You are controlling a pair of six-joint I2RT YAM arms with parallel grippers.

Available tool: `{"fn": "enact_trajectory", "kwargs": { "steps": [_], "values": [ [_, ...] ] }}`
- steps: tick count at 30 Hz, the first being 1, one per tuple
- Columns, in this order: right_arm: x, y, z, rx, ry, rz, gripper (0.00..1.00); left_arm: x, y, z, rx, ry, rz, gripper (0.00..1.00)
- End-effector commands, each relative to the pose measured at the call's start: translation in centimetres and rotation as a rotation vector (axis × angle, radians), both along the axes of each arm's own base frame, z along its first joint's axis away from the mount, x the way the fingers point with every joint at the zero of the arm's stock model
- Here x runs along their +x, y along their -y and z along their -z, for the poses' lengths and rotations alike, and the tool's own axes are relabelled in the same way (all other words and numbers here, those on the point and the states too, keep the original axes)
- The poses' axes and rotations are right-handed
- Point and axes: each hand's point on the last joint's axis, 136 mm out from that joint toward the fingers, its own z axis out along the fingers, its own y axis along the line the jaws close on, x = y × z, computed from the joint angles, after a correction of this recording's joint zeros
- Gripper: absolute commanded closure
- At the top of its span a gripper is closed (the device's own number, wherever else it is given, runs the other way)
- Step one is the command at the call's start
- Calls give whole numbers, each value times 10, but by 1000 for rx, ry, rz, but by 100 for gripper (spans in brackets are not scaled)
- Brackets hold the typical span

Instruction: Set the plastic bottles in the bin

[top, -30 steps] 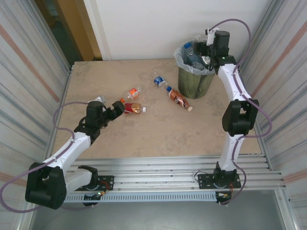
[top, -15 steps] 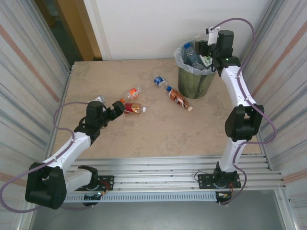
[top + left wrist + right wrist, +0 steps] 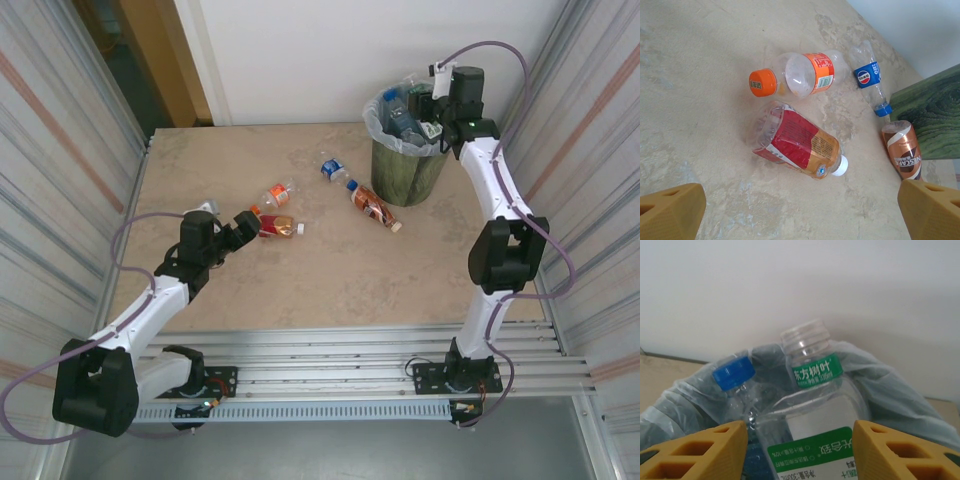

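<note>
Lifting off the bin [image 3: 405,175], right tool [image 3: 800,440] closing partway, green-labelled bottle [image 3: 812,371] now inside; left tool [image 3: 802,207] spread wide; four plastic bottles [image 3: 276,226] remaining beside bin.

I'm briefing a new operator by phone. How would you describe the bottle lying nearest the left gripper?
From the dark green bin, look left across the table to the left gripper. The bottle just ahead of it has a red-and-gold label and white cap; its neighbour is orange-capped.
</note>
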Motion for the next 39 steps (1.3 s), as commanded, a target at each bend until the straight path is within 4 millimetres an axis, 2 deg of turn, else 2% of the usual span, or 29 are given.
{"fn": "enact_trajectory", "kwargs": {
  "steps": [1,7,8,9,10,15,18,23,24,32,35,36,39],
  "values": [
    [3,2,12,36,-49,9,46,2,-1,-11,1,15,7,1],
    [-4,-6,34,85,-112,-14,52,2,-2,-8,3,-7,-3,1],
    [-5,-7,31,98,-107,-18,52,2,-1,-9,1,-6,0,1],
    [-9,-9,42,108,-134,-23,52,2,-2,-8,-1,-8,-2,1],
    [-11,-9,45,116,-143,-24,52,2,-1,-9,-2,-8,-1,1],
    [-18,-11,41,158,-157,-21,52,3,3,-11,3,-10,6,1],
    [-21,-12,31,177,-149,-20,49,3,7,-12,17,-18,1,1],
    [-30,-12,3,190,-114,-21,42,4,15,-10,52,-59,-3,1],
    [-31,-12,-14,192,-81,-24,40,5,17,-9,57,-70,-5,1],
    [-64,-14,-59,207,-28,-19,30,15,28,5,29,-153,-53,1],
    [-82,-15,-72,217,-24,-8,27,20,27,14,25,-193,-97,1],
    [-88,-16,-64,220,-51,-3,26,21,27,17,24,-206,-113,1],
    [-110,-22,-65,221,-68,-3,21,25,27,22,39,-230,-148,1]
  ]
}}
